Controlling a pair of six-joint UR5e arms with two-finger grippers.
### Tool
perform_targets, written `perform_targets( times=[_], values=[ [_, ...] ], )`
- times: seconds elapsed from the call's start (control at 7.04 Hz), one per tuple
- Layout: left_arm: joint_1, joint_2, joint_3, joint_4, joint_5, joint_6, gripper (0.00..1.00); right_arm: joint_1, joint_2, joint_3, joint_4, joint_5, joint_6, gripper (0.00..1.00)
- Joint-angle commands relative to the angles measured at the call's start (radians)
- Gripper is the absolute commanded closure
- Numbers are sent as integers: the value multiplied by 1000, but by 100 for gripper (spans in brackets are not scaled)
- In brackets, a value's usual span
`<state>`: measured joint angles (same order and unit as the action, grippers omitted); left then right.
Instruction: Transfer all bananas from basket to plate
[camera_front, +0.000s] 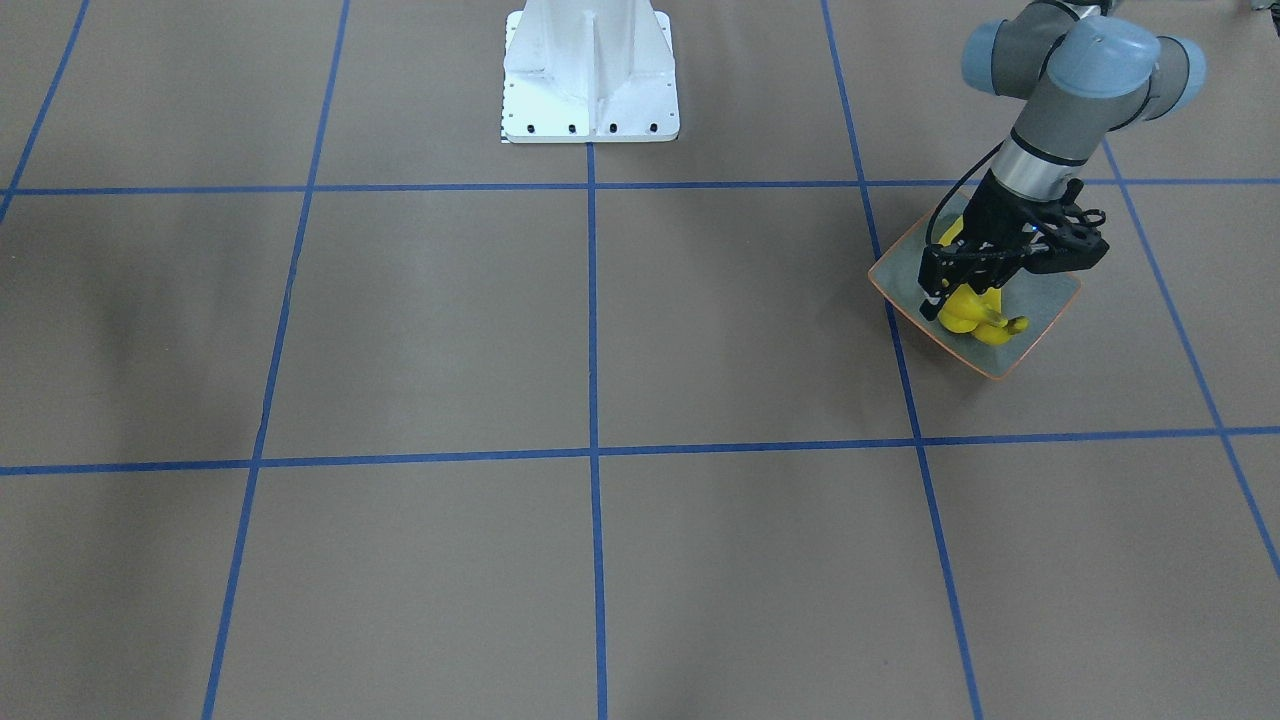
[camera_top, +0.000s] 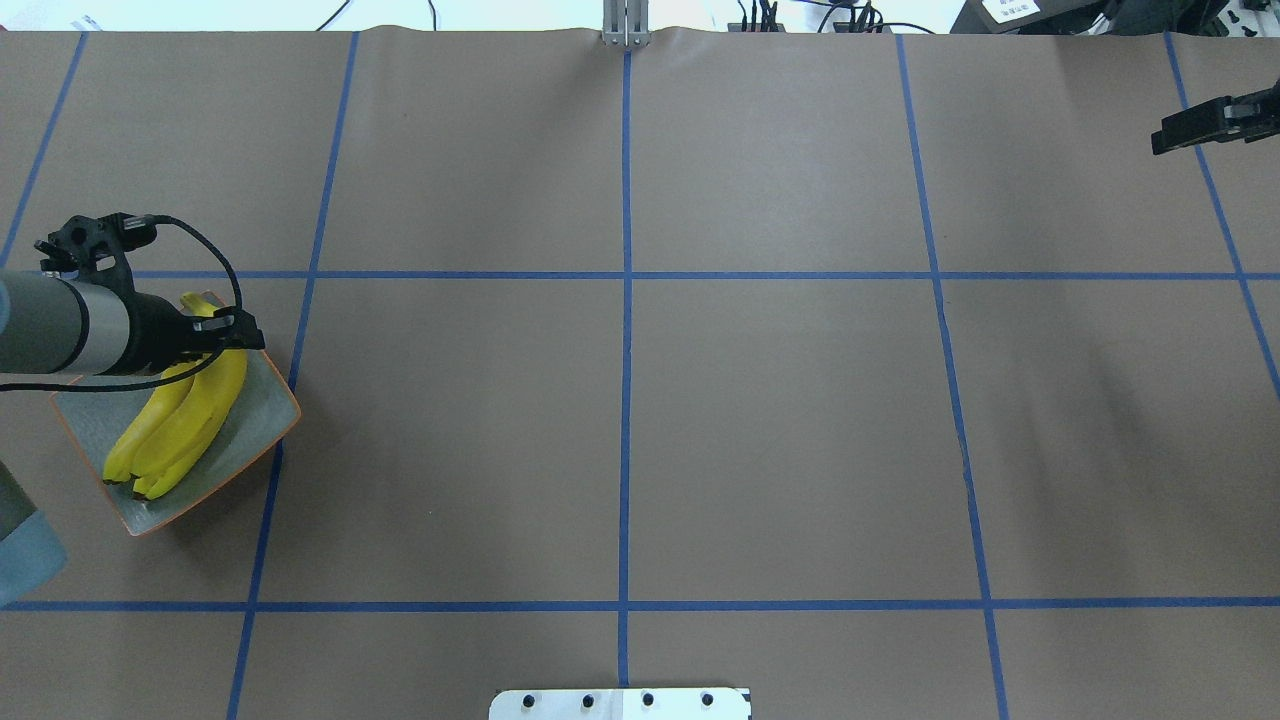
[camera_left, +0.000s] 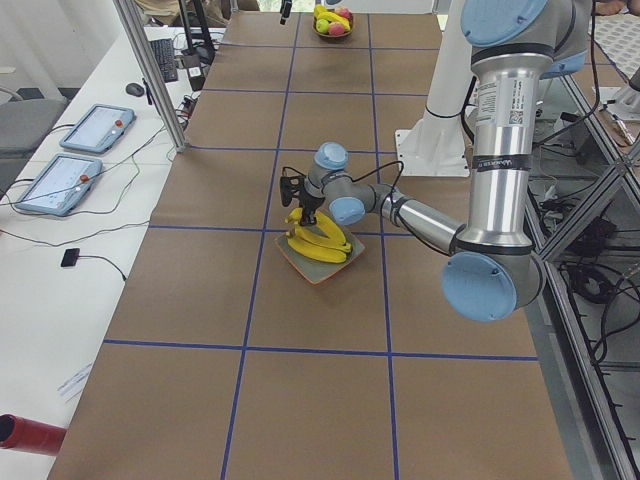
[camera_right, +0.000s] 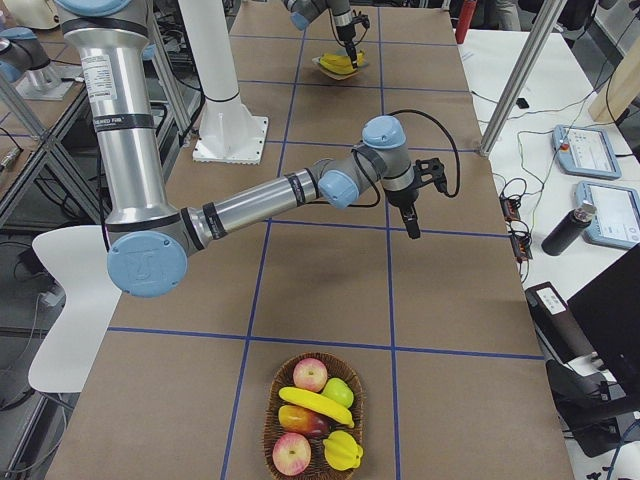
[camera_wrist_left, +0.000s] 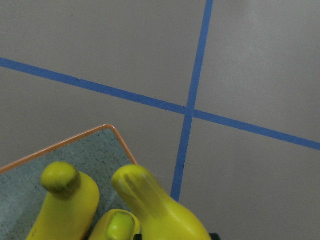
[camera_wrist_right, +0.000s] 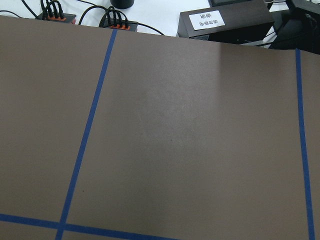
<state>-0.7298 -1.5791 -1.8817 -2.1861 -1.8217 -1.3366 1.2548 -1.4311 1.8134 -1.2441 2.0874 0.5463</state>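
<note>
Lying beneath left gripper (camera_top: 240, 340), bananas (camera_top: 180, 420)

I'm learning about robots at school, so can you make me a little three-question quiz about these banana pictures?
1. True or false: the plate is on the robot's right side.
2. What is the left claw over? A) the bananas on the plate B) bare table C) a tablet
3. Fill in: one banana lies in the ___.

Key: 1 false; 2 A; 3 basket.
</note>
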Motion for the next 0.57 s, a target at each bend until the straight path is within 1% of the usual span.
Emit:
perform_targets(
  times=[0.0,0.28,0.43],
  values=[
    [42,-1,0,5,82,2,0,0,1,-8,0,0,3,0],
    [40,-7,-11,5,78,43,0,6,0,-11,0,0,0,0],
    [39,-5,-52,5,59,74,0,21,-12,-17,0,9,-37,0]
  ],
)
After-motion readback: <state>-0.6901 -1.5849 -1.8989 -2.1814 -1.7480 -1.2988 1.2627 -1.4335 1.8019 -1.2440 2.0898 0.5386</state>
